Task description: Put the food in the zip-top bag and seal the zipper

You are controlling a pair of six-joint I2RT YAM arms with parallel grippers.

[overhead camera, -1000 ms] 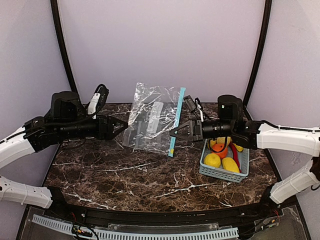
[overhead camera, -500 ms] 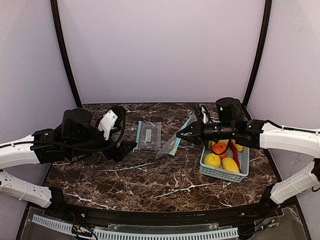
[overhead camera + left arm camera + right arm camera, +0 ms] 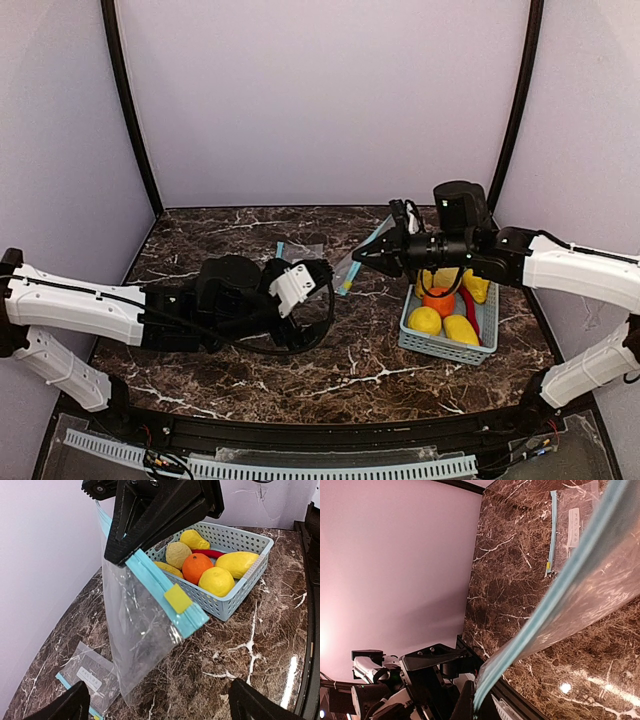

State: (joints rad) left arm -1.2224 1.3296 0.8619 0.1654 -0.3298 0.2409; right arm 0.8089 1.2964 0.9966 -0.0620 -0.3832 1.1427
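Right tool point(image 3: 114, 555) clamps bag point(image 3: 140, 625) beside the food point(image 3: 196, 567); left tool point(image 3: 160, 705) apart, facing it.

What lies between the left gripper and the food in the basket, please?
The zip-top bag, hanging from the right gripper, its blue zipper edge crossing in front of the basket; the left wrist view shows this most plainly.

Soft even light, no hard shadows. Glare spots on tabletop point(image 3: 565, 687) in my rt wrist cam; bag point(image 3: 605, 580) edge blurry up close.
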